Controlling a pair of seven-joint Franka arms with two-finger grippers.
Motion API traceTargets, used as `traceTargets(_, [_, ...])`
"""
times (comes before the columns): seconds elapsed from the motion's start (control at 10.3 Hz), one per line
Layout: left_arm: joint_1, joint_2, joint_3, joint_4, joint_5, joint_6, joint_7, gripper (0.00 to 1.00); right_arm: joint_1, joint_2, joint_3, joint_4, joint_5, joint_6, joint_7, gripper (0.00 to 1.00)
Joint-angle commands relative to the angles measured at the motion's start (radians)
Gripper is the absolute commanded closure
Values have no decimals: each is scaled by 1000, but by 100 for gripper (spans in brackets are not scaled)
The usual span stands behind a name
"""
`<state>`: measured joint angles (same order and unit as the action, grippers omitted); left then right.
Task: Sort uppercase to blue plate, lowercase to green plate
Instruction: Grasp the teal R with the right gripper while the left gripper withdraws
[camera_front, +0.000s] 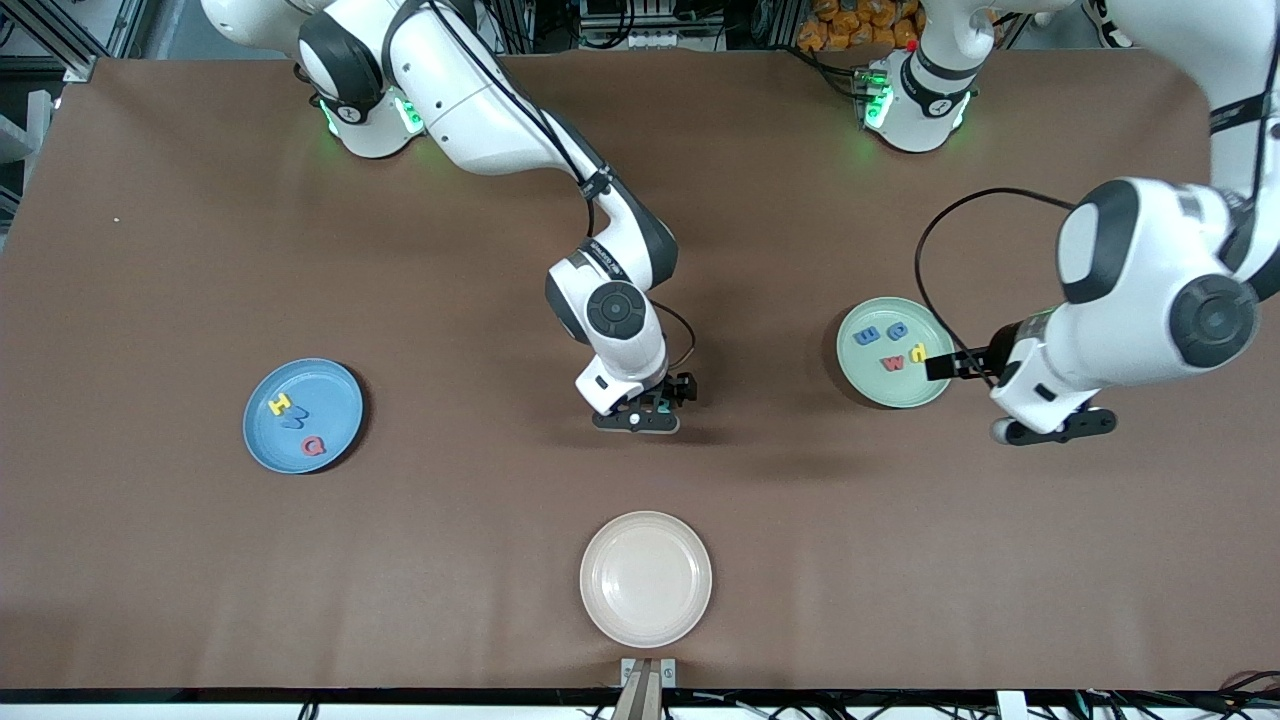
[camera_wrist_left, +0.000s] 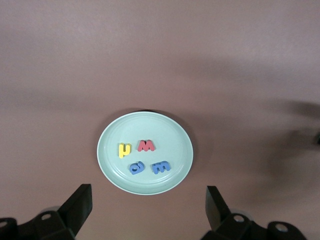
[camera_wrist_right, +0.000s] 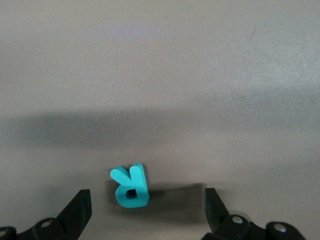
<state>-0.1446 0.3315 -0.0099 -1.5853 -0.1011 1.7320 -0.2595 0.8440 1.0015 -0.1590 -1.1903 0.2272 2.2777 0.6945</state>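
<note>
With fingers spread, the right gripper hangs low over the teal R on bare table between the blue plate and green plate, over whose rim the left gripper hovers, spread and empty.

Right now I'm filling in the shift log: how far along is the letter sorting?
Nearly finished. Done: the green plate holds four lowercase letters, and the blue plate holds the yellow H, blue M and red Q. In hand: nothing is gripped; the open right gripper brackets the teal R on the table. The open left gripper hangs over the green plate. Left: grasp R, move it to the blue plate.
</note>
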Motion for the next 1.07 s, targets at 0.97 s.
traceTargets(0.97, [218,-218,-109,116,31,-29,212,0,30,46,-37,60,-62,-14,16,0])
